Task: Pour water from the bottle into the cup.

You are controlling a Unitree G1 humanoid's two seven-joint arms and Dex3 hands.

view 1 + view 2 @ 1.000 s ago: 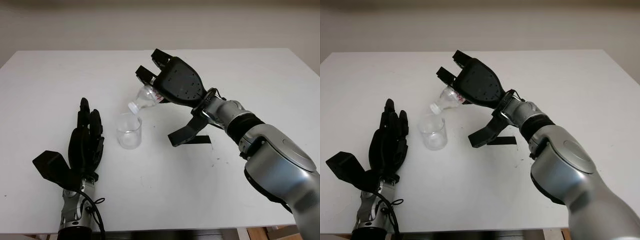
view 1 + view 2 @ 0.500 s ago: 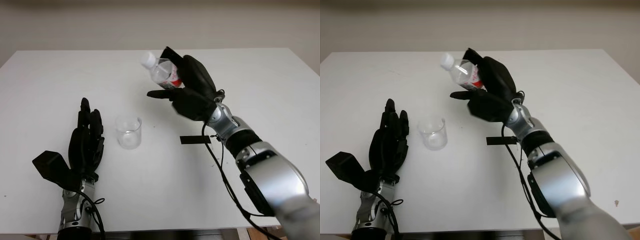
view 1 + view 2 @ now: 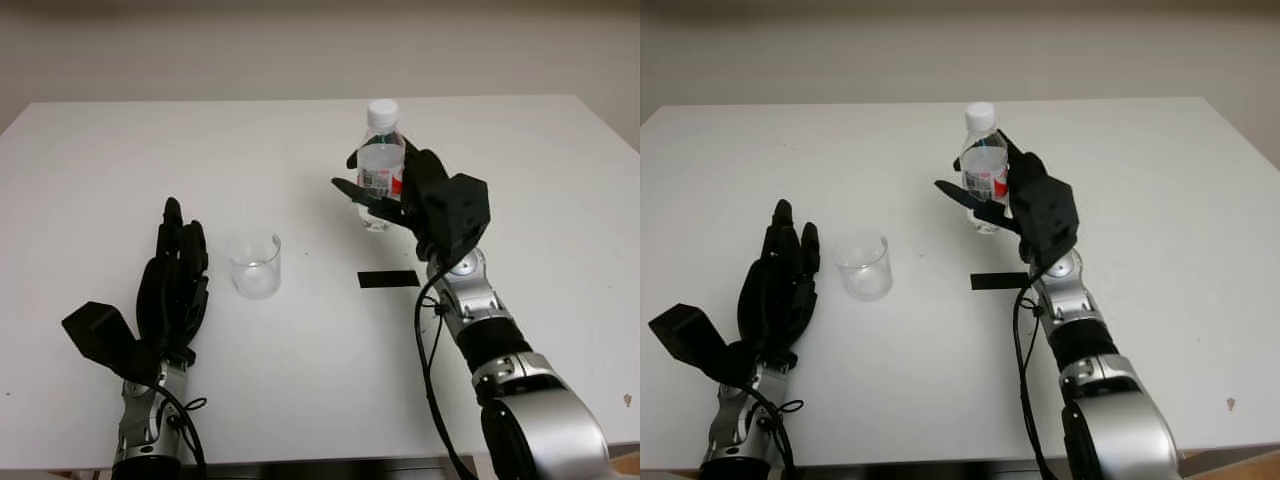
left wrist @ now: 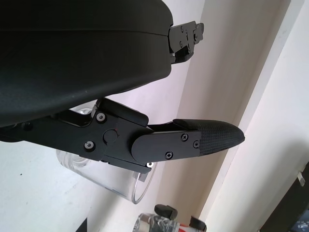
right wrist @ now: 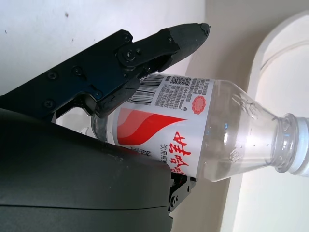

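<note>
Since a second ago my right robot hand (image 3: 420, 205) has swung the bottle (image 3: 381, 165) from tipped over the cup (image 3: 254, 264) back to upright, right of it. Nearest, my left robot hand (image 3: 172, 285) is held open above the tabletop (image 3: 300, 370) beside the cup. Judgement: pouring finished; next, set the clasped bottle down gently.
</note>
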